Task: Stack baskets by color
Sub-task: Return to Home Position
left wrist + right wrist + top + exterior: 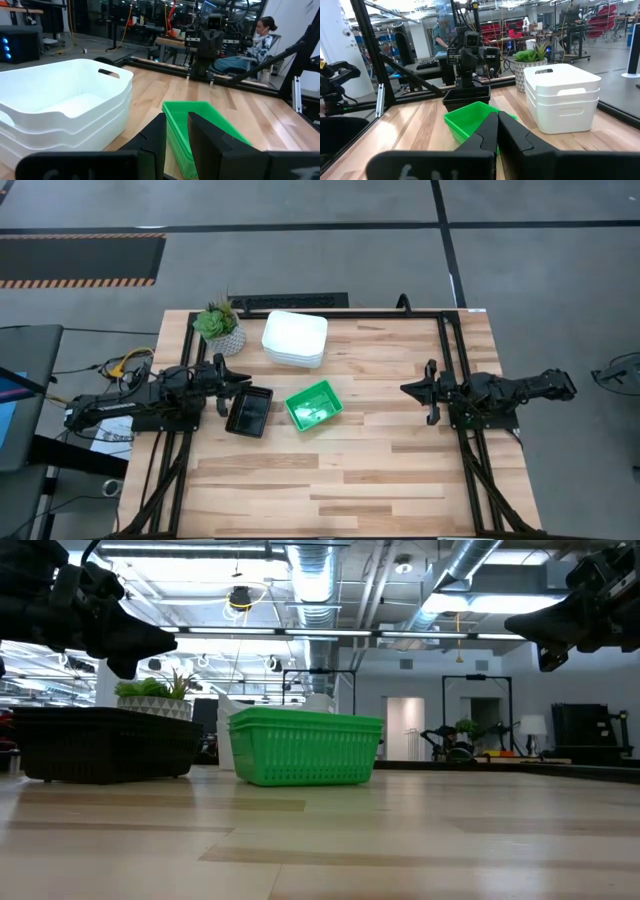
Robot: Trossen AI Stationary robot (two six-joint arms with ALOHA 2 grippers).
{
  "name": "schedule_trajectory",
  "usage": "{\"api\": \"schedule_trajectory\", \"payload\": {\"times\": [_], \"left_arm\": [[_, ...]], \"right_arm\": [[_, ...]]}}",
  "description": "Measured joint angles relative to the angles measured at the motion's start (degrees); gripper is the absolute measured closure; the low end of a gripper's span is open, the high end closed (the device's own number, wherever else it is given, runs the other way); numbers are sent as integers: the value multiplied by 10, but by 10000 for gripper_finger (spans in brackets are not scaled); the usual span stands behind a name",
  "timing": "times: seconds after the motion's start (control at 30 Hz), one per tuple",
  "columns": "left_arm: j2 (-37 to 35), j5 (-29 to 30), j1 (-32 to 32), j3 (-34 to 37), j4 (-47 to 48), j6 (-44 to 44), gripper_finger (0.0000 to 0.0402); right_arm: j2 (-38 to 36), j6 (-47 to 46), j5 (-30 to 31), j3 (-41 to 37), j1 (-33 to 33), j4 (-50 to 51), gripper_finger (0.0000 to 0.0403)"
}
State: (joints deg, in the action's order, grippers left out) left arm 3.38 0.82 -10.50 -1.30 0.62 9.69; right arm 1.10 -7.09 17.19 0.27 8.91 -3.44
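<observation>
The plant stands at the back left of the table. The first stack sits just right of the plant. The second stack lies before the plant. The third stack lies before the plant and farther right, just beside the second.

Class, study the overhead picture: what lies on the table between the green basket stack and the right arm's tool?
Nothing: in the high view, only bare wood of the table separates the green basket stack from the right tool.
</observation>
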Motion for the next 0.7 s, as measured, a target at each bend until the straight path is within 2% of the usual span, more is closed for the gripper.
{"api": "schedule_trajectory", "payload": {"times": [0.7], "left_arm": [[0, 0, 0, -1, 1, -4, 335]], "right_arm": [[0, 0, 0, 0, 0, 0, 372]]}}
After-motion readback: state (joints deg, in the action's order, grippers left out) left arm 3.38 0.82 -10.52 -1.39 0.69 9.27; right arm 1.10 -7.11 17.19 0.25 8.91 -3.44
